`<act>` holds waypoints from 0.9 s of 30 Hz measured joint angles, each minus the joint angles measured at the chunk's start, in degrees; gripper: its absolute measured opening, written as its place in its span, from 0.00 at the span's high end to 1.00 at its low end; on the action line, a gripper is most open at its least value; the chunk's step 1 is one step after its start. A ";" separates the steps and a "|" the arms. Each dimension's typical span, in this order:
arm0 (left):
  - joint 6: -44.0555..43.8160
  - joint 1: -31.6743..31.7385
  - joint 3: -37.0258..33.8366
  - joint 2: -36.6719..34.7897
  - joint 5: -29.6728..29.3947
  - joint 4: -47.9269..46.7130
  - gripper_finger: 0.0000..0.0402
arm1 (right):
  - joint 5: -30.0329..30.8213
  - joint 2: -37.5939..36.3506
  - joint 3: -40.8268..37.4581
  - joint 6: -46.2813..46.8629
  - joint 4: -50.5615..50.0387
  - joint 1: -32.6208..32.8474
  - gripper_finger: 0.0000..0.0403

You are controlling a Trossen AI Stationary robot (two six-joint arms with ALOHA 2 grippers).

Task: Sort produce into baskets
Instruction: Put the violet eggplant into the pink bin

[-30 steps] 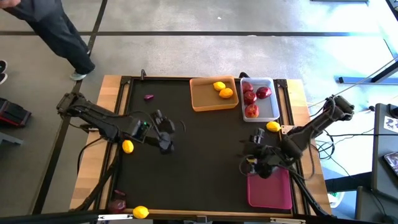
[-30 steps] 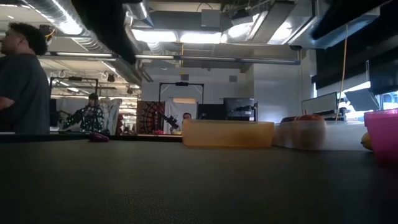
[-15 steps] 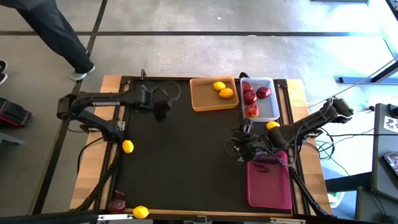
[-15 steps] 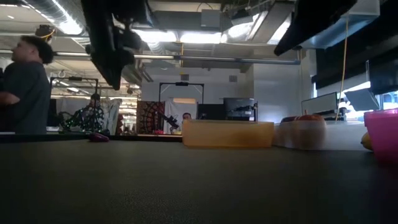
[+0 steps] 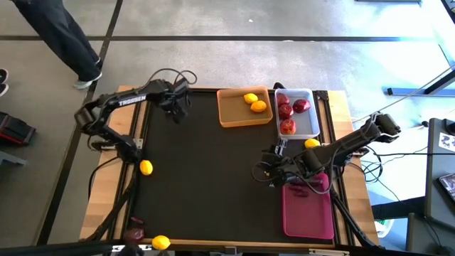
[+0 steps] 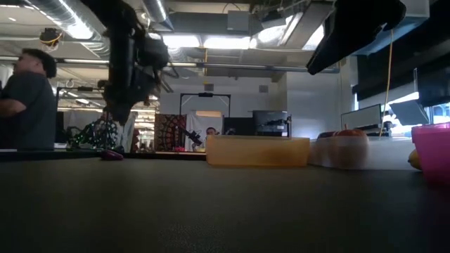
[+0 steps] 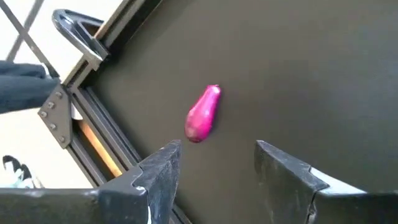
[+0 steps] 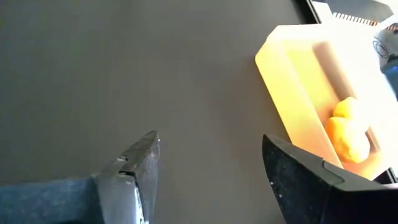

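A: What's around your left gripper (image 7: pixel 214 168)?

B: It's at the far left corner of the dark mat (image 5: pixel 213 178), fingers spread apart with nothing between them. A small pink-purple piece (image 7: pixel 203 114), smooth and teardrop-shaped, lies on the mat just past them, near the black frame rail (image 7: pixel 106 134). Nothing is in your way there.

A: Baskets?

B: The orange basket (image 5: pixel 231 114) sits at the far edge with two lemons (image 5: pixel 251 98) in it. The white basket (image 5: pixel 311 122) is touching its right side and holds red apples (image 5: pixel 286 111). The pink basket (image 5: pixel 307 213) is near right.

A: Loose produce?

B: One lemon (image 5: pixel 146 167) is on the left edge of the mat and another (image 5: pixel 161 242) at the near left corner, beside a dark piece (image 5: pixel 134 233). A third lemon (image 5: pixel 311 144) is just near of the white basket.

A: Right arm?

B: It's held well above the mat, reaching left across it. The right gripper (image 8: pixel 211 168) hangs spread and empty, right of centre, aimed at bare mat.

A: Room?

B: A person (image 6: pixel 24 98) stands beyond the far left.
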 joint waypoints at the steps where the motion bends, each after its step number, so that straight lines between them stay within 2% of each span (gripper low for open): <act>1: 1.04 1.10 0.00 1.09 0.19 0.31 0.51 | -0.01 0.22 -0.01 -0.01 0.18 0.00 0.42; 14: 9.57 10.66 0.00 13.97 2.68 4.44 0.51 | -0.38 1.07 -0.01 -0.15 0.64 0.00 0.42; 18: 11.34 11.87 0.00 16.41 7.82 5.58 0.51 | -0.37 1.07 -0.01 -0.15 0.67 0.00 0.42; 21: 12.33 11.91 0.00 17.06 8.13 5.89 0.57 | -0.35 1.07 -0.01 -0.17 0.64 0.00 0.42; 27: 13.34 11.57 0.00 17.14 7.58 5.86 0.78 | -0.25 1.07 -0.54 -0.22 1.05 0.00 0.42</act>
